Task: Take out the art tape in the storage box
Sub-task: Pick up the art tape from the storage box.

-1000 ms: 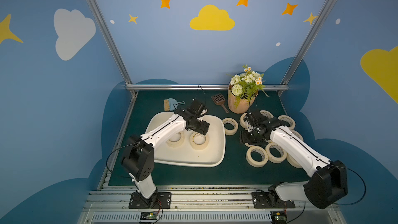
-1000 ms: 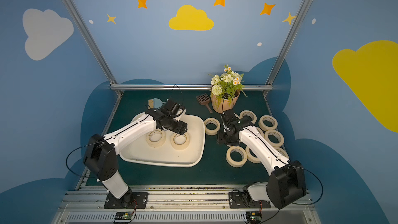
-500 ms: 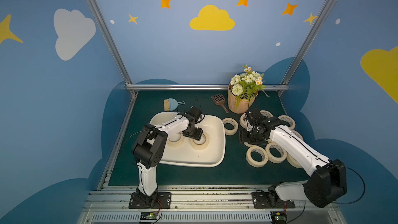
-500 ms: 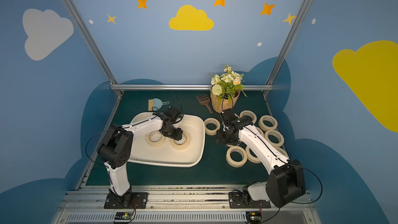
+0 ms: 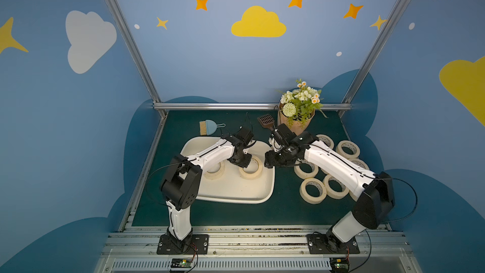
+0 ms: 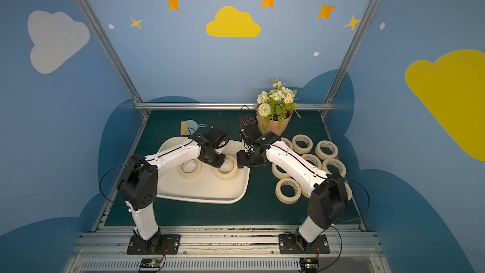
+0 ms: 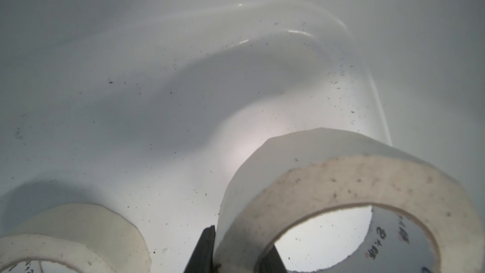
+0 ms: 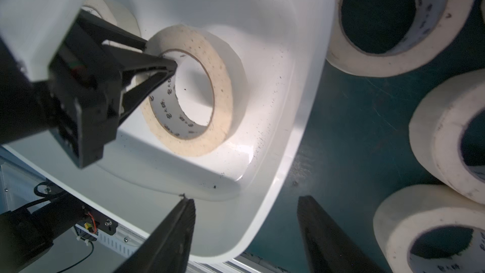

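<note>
1. Left gripper (image 8: 160,53) clamps the wall of the masking tape roll (image 8: 223,95) inside the storage box (image 8: 275,153).
2. Right gripper (image 8: 246,199) gapes empty beside the rim.
3. Light, stiff ring; a wall pinch suits, though whether it has lifted off is unclear.

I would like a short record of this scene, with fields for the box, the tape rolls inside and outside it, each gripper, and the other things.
storage box: cream-white tub on the green mat
rolls in box: two, the gripped roll and a second roll lying flat beside it
rolls outside: several on the mat, right of the box
left gripper: shut on the gripped roll's wall, one finger inside the core
right gripper: open, empty, over the box's right rim
at the back: flower pot, brush, scoop
</note>
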You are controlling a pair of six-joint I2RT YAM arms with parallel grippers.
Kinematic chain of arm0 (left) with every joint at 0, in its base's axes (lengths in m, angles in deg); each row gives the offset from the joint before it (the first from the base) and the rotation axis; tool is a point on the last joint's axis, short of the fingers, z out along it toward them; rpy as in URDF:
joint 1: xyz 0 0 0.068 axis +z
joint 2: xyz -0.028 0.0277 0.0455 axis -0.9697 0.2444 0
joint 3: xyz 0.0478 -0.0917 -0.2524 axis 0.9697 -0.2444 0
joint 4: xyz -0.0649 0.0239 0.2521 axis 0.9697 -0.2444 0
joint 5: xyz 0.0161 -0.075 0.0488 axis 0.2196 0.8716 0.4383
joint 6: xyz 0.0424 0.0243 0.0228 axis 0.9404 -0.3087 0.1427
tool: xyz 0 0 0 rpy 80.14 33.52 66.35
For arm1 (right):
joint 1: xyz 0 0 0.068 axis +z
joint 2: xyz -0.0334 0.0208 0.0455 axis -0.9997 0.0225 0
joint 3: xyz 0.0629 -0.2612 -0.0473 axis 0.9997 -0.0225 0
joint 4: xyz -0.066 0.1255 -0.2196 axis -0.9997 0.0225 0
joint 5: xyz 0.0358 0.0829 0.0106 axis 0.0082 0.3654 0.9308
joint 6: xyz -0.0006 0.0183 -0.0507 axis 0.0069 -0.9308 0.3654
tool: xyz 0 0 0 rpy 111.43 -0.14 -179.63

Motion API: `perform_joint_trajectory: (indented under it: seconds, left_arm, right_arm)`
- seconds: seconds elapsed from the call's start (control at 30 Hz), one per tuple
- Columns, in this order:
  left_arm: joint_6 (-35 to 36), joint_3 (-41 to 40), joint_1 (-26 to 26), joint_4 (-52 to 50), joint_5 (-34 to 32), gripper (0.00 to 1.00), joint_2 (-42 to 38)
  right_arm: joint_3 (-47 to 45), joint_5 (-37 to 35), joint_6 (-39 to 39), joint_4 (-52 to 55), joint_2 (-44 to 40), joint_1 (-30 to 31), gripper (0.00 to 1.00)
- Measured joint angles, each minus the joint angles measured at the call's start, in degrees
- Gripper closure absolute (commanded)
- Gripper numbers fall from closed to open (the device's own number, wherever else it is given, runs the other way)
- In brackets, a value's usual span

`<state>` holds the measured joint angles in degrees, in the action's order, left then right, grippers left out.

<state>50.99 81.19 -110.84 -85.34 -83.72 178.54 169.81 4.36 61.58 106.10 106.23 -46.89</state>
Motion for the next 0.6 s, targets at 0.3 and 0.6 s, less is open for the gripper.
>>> perform_joint_trajectory:
  seconds: [0.3, 0.6]
  left_arm:
    - [-1.01, 0.33, -1.66, -1.75, 0.79, 0.75, -5.77]
    - [-2.62, -4.7, -2.34, 2.73, 5.95, 0.0, -14.38]
  right_arm:
    - [2.21, 2.08, -1.07, -2.64, 7.1, 0.79, 0.55]
    - [2.8, -0.22, -1.84, -2.01, 8.22, 0.48, 1.0]
